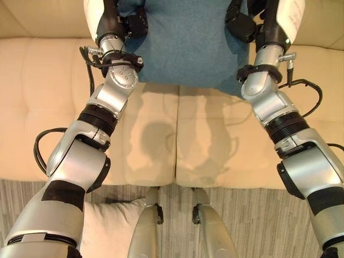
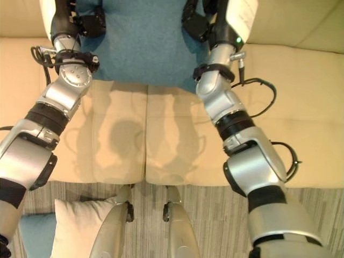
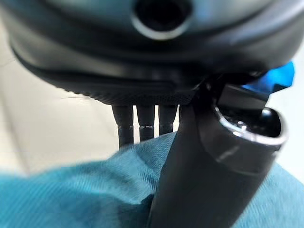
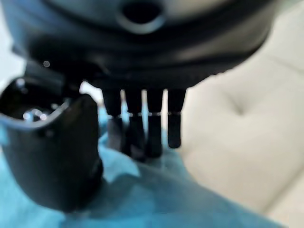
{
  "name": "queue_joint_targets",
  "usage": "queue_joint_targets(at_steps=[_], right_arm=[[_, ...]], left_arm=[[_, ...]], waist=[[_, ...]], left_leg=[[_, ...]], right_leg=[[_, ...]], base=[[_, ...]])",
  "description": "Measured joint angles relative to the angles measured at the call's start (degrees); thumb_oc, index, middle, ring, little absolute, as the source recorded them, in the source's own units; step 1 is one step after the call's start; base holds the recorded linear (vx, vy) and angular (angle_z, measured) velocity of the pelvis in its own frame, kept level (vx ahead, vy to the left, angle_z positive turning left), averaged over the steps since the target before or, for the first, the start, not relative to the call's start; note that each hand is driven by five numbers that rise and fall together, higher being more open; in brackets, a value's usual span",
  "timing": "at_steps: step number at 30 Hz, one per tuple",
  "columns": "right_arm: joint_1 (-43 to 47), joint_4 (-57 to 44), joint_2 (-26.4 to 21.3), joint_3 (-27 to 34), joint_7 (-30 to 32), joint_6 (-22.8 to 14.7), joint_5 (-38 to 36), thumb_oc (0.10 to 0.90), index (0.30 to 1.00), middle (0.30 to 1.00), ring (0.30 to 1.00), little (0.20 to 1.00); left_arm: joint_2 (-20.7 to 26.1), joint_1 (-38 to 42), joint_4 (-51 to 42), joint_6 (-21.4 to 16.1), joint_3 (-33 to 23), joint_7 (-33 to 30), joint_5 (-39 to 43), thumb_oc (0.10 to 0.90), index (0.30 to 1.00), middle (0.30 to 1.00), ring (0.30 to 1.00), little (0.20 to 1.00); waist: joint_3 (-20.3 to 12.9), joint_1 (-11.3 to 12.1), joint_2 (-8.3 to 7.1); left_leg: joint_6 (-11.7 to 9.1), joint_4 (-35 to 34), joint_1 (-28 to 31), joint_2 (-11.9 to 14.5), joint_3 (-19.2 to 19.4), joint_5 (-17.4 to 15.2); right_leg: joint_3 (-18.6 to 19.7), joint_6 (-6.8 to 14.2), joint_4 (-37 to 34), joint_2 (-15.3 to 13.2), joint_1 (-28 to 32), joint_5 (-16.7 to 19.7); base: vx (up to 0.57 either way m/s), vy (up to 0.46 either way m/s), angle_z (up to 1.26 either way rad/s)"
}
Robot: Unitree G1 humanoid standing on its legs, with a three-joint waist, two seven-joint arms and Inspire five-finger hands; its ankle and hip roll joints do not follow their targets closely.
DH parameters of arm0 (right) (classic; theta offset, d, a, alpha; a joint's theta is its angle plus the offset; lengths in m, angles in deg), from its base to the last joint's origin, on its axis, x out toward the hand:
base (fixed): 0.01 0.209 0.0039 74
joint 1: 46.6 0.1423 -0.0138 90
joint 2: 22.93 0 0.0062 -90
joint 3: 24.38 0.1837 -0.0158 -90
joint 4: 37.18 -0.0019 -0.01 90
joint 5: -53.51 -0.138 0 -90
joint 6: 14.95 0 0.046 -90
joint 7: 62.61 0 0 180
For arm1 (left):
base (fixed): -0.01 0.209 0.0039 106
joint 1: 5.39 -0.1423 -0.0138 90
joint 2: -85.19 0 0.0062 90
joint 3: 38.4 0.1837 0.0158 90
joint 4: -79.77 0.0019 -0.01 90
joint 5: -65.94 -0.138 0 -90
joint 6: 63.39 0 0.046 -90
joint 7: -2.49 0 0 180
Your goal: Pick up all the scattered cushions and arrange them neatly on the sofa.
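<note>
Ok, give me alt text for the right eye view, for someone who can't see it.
Both robot arms hold a blue cushion over the back of a cream sofa, the left hand and right hand gripping its sides. A white cushion lies on the grey floor below.

Both hands are gripping a blue cushion [image 1: 185, 40] over the cream sofa [image 1: 48, 80], the left hand [image 1: 134, 24] clutching one side edge and the right hand [image 1: 241, 22] clutching the opposite edge. The cushion is spanning the gap between the two hands. A cream cushion [image 1: 110, 228] is lying on the grey striped floor [image 1: 269, 220], well below the left hand.
</note>
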Motion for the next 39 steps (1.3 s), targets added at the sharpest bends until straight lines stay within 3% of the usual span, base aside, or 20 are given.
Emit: queue_joint_targets(at_steps=[6,16,19,24,27,29,32,33,34,37,39], right_arm=[[-0.16,-1.68,0.08,1.80,-1.62,0.17,-0.74,0.800,0.900,0.900,0.900,0.900],[-5.53,-3.94,0.04,7.69,-4.03,-0.53,-0.75,0.800,0.900,0.900,0.900,0.900],[-7.84,-7.62,-2.25,10.40,-5.20,-0.51,-0.81,0.800,0.900,0.900,0.900,0.900],[-24.02,-21.27,-7.03,18.33,-8.18,-0.99,-0.67,0.800,0.900,0.900,0.900,0.900],[-35.49,-29.28,-6.66,25.62,-11.02,-2.85,0.67,0.800,0.900,0.900,0.900,0.900],[-45.22,-33.04,-3.26,30.67,-13.11,-4.41,1.49,0.800,0.900,0.900,0.900,0.900],[-51.63,-31.89,-2.22,31.30,-14.82,-4.48,1.53,0.800,0.900,0.900,0.900,0.900],[-58.23,-32.56,0.93,33.35,-16.92,-5.85,2.91,0.800,0.900,0.900,0.900,0.900],[-61.86,-31.70,1.38,33.15,-18.06,-5.82,3.32,0.800,0.900,0.900,0.900,0.900],[-71.92,-25.79,3.56,33.09,-21.28,-5.78,6.88,0.800,0.900,0.900,0.900,0.900],[-74.71,-20.98,4.42,32.53,-22.73,-5.12,8.32,0.800,0.900,0.900,0.900,0.900]], left_arm=[[2.77,-1.73,-7.57,-0.16,-0.68,0.26,-0.55,0.800,0.900,0.900,0.900,0.900],[1.81,-13.33,-11.62,-0.34,-3.42,3.25,-0.75,0.800,0.900,0.900,0.900,0.900],[2.54,-16.39,-13.39,-0.25,-6.29,4.88,-0.57,0.800,0.900,0.900,0.900,0.900],[4.78,-32.57,-26.36,-0.67,-13.25,6.78,-1.17,0.800,0.900,0.900,0.900,0.900],[6.15,-44.14,-34.94,-2.01,-19.64,8.78,-3.52,0.800,0.900,0.900,0.900,0.900],[6.01,-53.81,-39.87,-2.15,-22.70,11.20,-6.33,0.800,0.900,0.900,0.900,0.900],[5.89,-60.52,-40.49,-2.09,-23.21,12.60,-8.47,0.800,0.900,0.900,0.900,0.900],[2.76,-67.67,-41.10,-3.88,-27.16,15.00,-10.87,0.800,0.900,0.900,0.900,0.900],[1.60,-71.64,-40.17,-3.75,-27.50,15.63,-10.84,0.800,0.900,0.900,0.900,0.900],[-2.95,-83.18,-33.58,-3.71,-28.51,18.86,-10.88,0.800,0.900,0.900,0.900,0.900],[-4.72,-86.02,-25.99,-0.86,-28.35,20.41,-10.84,0.800,0.900,0.900,0.900,0.900]], waist=[[3.97,0.29,-0.05],[4.08,0.12,-0.03],[4.09,0.05,-0.01],[4.03,0.04,-0.01],[4.03,0.18,-0.01],[4.04,-0.05,-0.04],[2.93,0.01,0.02],[2.64,-0.26,-0.22],[2.58,-0.16,-0.30],[-1.56,-0.38,-0.53],[-3.25,-0.55,-0.92]], left_leg=[[0.31,0.01,0.79,-0.10,-0.01,0.25],[0.21,-0.04,3.14,1.05,0.06,-0.22],[0.22,-0.04,3.38,1.03,0.20,-0.25],[0.58,-0.08,9.73,0.43,0.29,-0.88],[0.43,-0.08,12.37,0.80,0.22,-2.46],[0.25,-0.10,15.23,0.71,0.20,-3.28],[-0.05,-0.12,16.58,0.71,0.24,-4.76],[0.25,-0.10,18.46,0.80,0.56,-4.75],[0.23,-0.11,20.04,0.75,0.58,-4.98],[0.12,-0.14,22.60,0.70,0.73,-6.60],[0.06,-0.15,24.09,0.91,0.77,-7.07]], right_leg=[[0.12,0.06,1.01,-0.03,0.30,0.04],[0.45,0.07,1.17,1.04,2.29,0.16],[0.52,0.09,1.15,1.08,2.47,0.42],[0.28,0.51,0.41,0.55,9.52,-0.54],[0.28,0.77,-0.40,0.95,12.50,-0.98],[0.20,0.85,-1.21,0.87,15.80,-1.31],[0.39,1.18,-1.28,0.71,17.10,-2.45],[0.29,0.91,-1.14,0.73,18.84,-2.34],[0.27,1.22,-1.21,0.81,20.46,-2.73],[0.24,1.32,-2.08,0.51,23.34,-3.87],[0.19,1.26,-2.09,0.68,24.89,-4.44]], base=[[-0.01,0.004,-0.01],[-0.03,0.013,-0.04],[0.01,0.012,-0.01],[0.04,-0.002,0.07],[0.06,-0.029,0.01],[0.02,-0.015,0.01],[0.03,-0.042,-0.03],[0.02,-0.042,-0.04],[0.04,-0.089,-0.03],[0.00,-0.041,-0.01],[-0.02,-0.110,0.02]])
